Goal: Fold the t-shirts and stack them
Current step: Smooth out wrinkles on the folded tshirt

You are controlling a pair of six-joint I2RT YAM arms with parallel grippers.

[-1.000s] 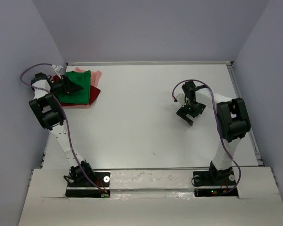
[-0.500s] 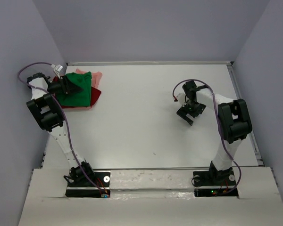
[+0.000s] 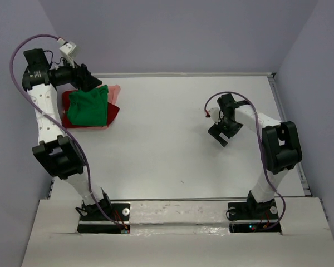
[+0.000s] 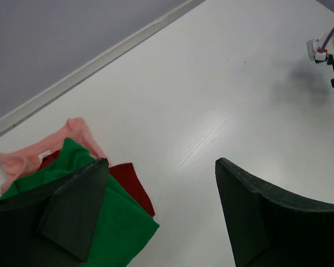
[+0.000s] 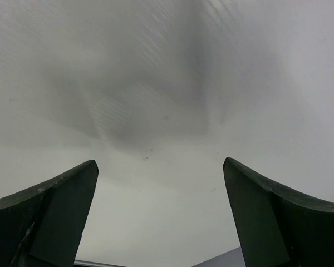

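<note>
While the left gripper (image 3: 92, 82) hangs in the air with its jaws spread wide and nothing between them, the three shirts lie in one pile just under it and toward its arm's base. The green shirt (image 3: 88, 108) is on top, folded into a rough rectangle. The dark red shirt (image 3: 114, 113) shows from beneath it as a corner on the side toward the other arm. The pink shirt (image 3: 116, 90) sticks out at the far edge, next to the gripper.

From the left wrist camera the left gripper (image 4: 161, 167) frames bare table (image 4: 211, 83). The pile sits by one finger (image 4: 72, 211), which covers part of the green shirt (image 4: 119, 233). The dark red shirt (image 4: 132, 181) and the pink shirt (image 4: 33, 156) peek out beyond it (how the layers lie underneath cannot be told).

The right gripper (image 3: 221, 136) is well apart from the pile, low over the table (image 3: 167, 156). Its own camera shows the right gripper (image 5: 158, 167) gaping and empty, with only the white table (image 5: 156, 83) and its shadow below.
</note>
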